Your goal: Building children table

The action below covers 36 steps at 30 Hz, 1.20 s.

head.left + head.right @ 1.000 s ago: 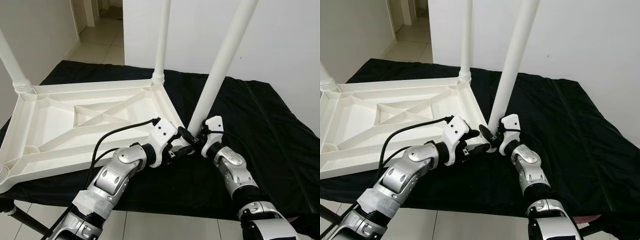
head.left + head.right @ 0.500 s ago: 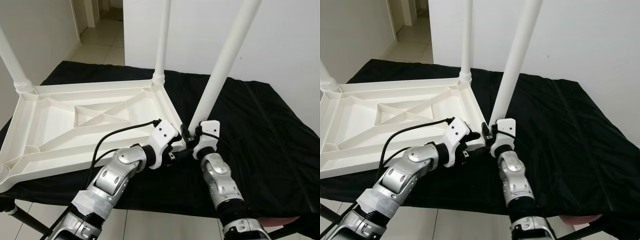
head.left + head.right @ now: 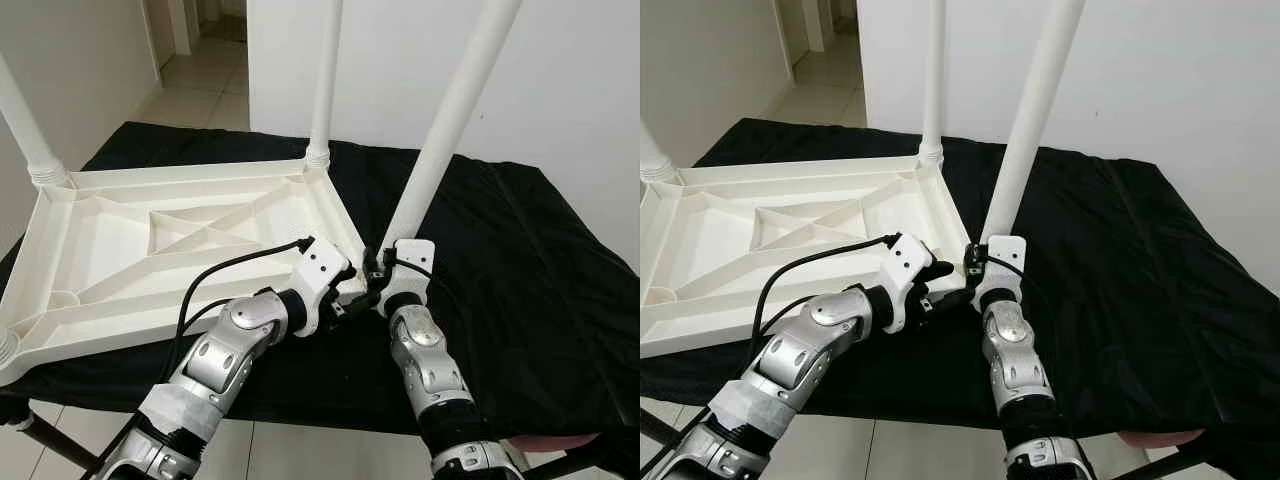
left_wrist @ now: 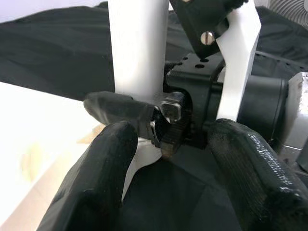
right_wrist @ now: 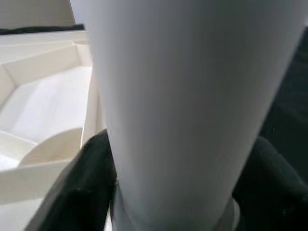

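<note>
- White plastic upturned tabletop (image 3: 150, 250) is lying on the black-draped bench (image 3: 520, 270).
- Right gripper (image 3: 378, 282) is clasping the leaning white tubular leg (image 3: 440, 130) at its base.
- Left gripper (image 4: 166, 144) is waiting open beside it.
- Straightening the leg should help seating.

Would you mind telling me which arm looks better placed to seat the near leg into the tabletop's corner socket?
Probably the right. The right gripper has its fingers on either side of the near leg at its base. The left gripper sits open beside that corner of the tabletop.
</note>
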Motion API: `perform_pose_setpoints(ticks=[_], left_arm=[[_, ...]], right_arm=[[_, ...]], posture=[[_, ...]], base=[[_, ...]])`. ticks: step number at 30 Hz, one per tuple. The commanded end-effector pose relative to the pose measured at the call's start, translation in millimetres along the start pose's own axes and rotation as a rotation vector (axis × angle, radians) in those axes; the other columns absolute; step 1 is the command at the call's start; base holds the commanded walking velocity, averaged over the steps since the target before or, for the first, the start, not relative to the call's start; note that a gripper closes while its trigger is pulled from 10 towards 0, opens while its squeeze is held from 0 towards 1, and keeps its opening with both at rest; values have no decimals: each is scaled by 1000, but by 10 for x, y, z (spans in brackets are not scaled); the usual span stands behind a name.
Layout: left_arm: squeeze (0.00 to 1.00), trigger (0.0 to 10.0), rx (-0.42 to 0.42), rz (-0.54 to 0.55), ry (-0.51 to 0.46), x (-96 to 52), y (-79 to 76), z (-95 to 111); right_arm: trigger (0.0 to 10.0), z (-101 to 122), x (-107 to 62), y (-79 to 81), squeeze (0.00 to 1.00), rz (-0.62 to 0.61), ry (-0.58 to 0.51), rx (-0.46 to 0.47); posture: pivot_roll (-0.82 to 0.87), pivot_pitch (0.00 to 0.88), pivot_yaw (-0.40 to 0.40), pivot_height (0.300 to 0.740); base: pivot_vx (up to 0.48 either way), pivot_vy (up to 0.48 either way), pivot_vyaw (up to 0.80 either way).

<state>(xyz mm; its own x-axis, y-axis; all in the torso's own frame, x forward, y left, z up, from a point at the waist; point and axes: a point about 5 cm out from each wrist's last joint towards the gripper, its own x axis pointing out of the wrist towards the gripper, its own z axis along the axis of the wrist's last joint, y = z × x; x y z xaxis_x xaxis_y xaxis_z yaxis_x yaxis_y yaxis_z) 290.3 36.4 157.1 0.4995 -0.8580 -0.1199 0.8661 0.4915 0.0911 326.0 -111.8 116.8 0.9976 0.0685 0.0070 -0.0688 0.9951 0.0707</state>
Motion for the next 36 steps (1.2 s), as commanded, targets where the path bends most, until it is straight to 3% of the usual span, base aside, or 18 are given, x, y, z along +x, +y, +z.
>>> perform_pose_setpoints(ticks=[1,4,6,7,8,9,10,12,13,19,22,30,31,36], left_arm=[[0,10000,-3,-47,4,-8,-42,0],[0,10000,0,-54,3,-10,-54,23],[0,10000,0,-54,3,-10,-54,23],[0,10000,2,-58,3,-7,-61,31],[0,10000,2,-58,3,-7,-61,31],[0,10000,5,-61,3,-3,-69,40],[0,10000,7,-64,2,-4,-77,46],[0,10000,7,-64,2,-4,-77,46],[0,10000,5,-61,2,-14,-89,43],[0,10000,-1,-51,1,-20,-92,38],[0,10000,-10,-56,-1,-34,-144,38],[0,10000,-15,-109,10,-81,-231,22],[0,10000,-15,-133,15,-105,-261,20],[0,10000,-8,-161,23,-152,-297,18]], right_arm=[[10000,-26,-28,-50,1000,-22,21,10],[10000,102,-24,-209,1000,33,-44,-36],[10000,102,-24,-209,1000,33,-44,-36],[10000,132,-16,-252,325,91,-53,-45],[10000,132,-16,-252,325,91,-53,-45],[10000,154,-7,-287,0,155,-58,-58],[10000,174,1,-308,0,230,-60,-58],[10000,174,1,-308,0,230,-60,-58],[10000,194,45,-314,0,375,-50,-101],[10000,190,104,-287,0,452,-35,-132],[10000,151,223,-147,0,576,2,-152],[10000,131,300,-86,0,637,36,-186],[353,121,319,-92,0,636,52,-187],[0,92,342,-126,0,638,87,-187]], posture=[[-44,0,-57,740],[-33,0,-54,740],[-33,0,-54,740],[-28,0,-58,740],[-28,0,-58,740],[-21,0,-63,740],[-17,0,-68,740],[-17,0,-68,740],[-9,0,-76,740],[-1,0,-86,740],[16,0,-99,740],[26,0,-105,740],[31,0,-109,740],[34,0,-112,740]], base=[[0,0,0],[0,0,0],[0,0,0],[0,0,0],[0,0,0],[0,0,0],[0,0,0],[0,0,0],[0,0,0],[0,0,0],[0,0,0],[0,0,0],[0,0,0],[0,0,0]])
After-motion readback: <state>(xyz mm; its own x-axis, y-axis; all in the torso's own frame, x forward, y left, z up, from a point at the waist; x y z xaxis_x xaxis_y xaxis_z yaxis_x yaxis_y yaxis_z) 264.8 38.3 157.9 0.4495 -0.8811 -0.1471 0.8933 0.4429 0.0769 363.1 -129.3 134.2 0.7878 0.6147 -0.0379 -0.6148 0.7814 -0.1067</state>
